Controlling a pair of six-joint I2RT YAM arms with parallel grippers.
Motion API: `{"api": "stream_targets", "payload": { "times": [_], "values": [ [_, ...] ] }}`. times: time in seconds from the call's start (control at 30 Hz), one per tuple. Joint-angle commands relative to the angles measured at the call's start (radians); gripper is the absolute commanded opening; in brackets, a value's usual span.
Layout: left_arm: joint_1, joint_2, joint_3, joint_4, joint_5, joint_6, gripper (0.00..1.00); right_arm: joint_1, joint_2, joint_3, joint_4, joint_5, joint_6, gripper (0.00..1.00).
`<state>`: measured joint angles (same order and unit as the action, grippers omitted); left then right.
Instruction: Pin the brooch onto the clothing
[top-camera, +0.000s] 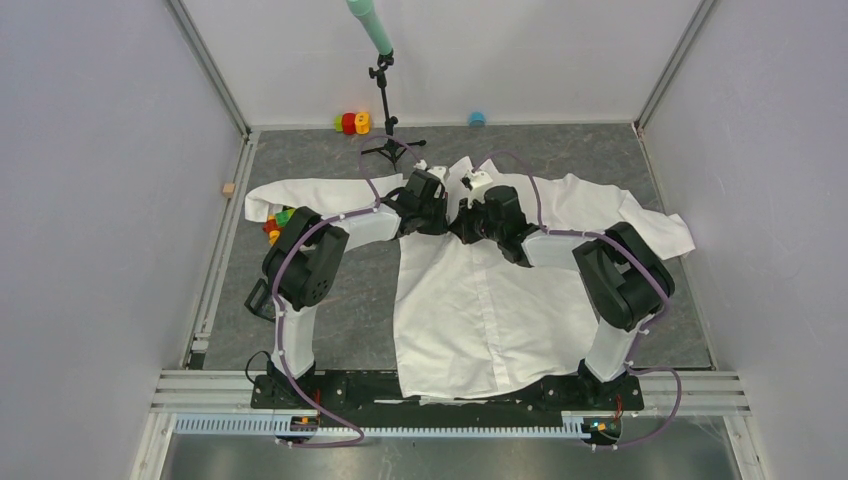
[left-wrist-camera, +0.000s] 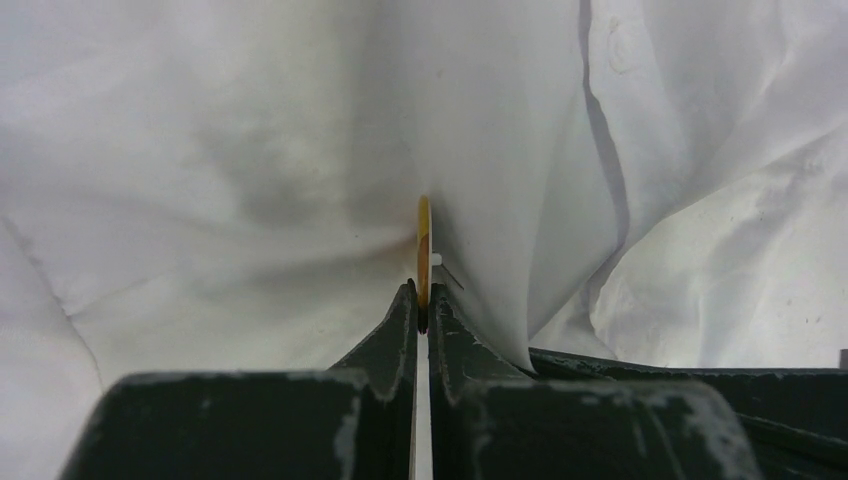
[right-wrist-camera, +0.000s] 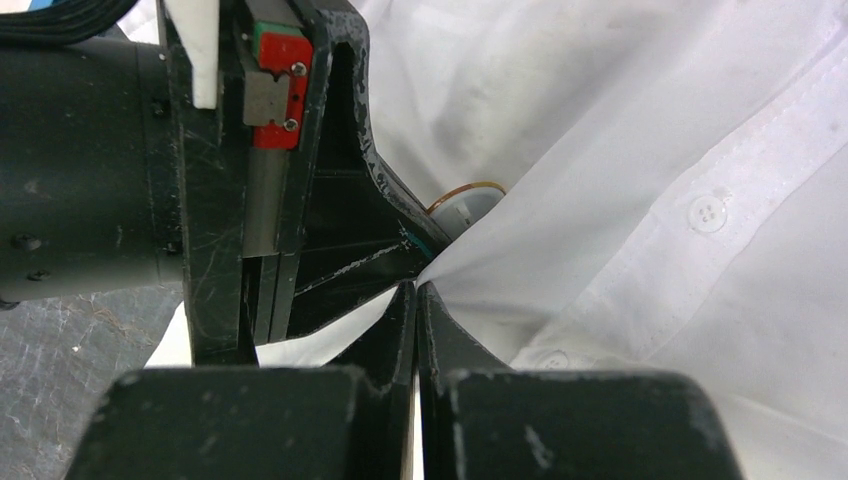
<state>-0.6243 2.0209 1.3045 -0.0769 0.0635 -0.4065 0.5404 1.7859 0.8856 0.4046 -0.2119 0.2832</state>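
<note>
Closely paired over the upper chest, the left end effector (left-wrist-camera: 422, 303) clamps the brooch (left-wrist-camera: 423, 240) edge-on, its orange-gold disc standing close against the white shirt (left-wrist-camera: 250, 150). The right end effector (right-wrist-camera: 415, 292) pinches a raised fold of the same fabric, near a white button (right-wrist-camera: 708, 212). The garment lies spread front-up, sleeves out to both sides, on the grey desk (top-camera: 330, 320).

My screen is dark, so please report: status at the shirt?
Left gripper shut on brooch. Right gripper shut on shirt. Brooch beside raised shirt fabric. No obstacle seen.
</note>
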Motion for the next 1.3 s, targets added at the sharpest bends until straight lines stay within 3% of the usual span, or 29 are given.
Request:
{"api": "stream_targets", "payload": {
  "times": [0.0,0.33,0.77,1.17,1.27],
  "values": [
    [-0.008,0.007,0.024,0.008,0.029,0.04,0.02,0.0,0.041,0.015,0.05,-0.048,-0.012,0.0],
    [-0.003,-0.034,-0.051,0.14,0.09,-0.054,0.02,-0.001,0.107,0.007,0.051,-0.05,-0.021,0.0],
    [0.048,-0.127,-0.197,0.348,0.169,-0.211,0.02,-0.008,0.066,-0.028,0.053,-0.054,-0.026,0.0],
    [0.061,-0.136,-0.225,0.445,0.277,-0.264,0.02,-0.008,0.019,-0.033,0.026,-0.09,-0.042,0.0],
    [0.067,-0.162,-0.233,0.437,0.29,-0.268,0.02,-0.008,-0.041,-0.045,-0.006,-0.092,-0.057,0.13]
  ]
}}
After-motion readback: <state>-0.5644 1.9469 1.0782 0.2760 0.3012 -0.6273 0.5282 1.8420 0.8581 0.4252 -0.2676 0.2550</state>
